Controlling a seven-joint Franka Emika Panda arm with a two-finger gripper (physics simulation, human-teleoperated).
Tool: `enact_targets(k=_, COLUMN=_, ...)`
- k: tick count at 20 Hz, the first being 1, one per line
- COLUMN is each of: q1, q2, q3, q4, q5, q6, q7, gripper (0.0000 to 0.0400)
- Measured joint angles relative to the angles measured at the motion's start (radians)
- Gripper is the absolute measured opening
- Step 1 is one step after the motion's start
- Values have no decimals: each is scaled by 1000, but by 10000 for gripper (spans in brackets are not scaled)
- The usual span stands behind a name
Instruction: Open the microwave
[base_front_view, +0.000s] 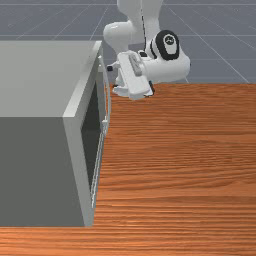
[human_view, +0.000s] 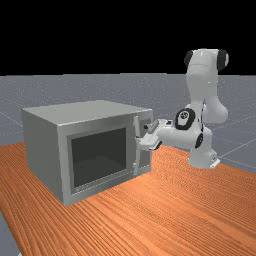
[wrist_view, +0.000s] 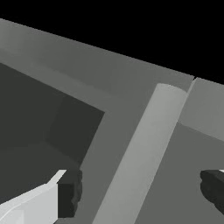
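The microwave (human_view: 42, 150) stands at the far view's left, its door (human_view: 100, 152) closed. The gripper (wrist_view: 142, 191) is wide open around the handle (wrist_view: 146, 135), holding nothing; to grasp and to pull remain.

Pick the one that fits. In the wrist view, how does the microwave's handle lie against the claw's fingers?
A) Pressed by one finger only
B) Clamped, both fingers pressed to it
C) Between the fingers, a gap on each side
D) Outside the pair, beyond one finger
C: the handle runs between the spread fingers of the claw, and the microwave's front shows on both sides of it.
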Motion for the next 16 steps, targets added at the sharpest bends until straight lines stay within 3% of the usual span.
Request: enact_targets(k=16, q1=-19, q2=-2, q3=-31, q4=12, q5=3, q6=43, q7=0, gripper=400)
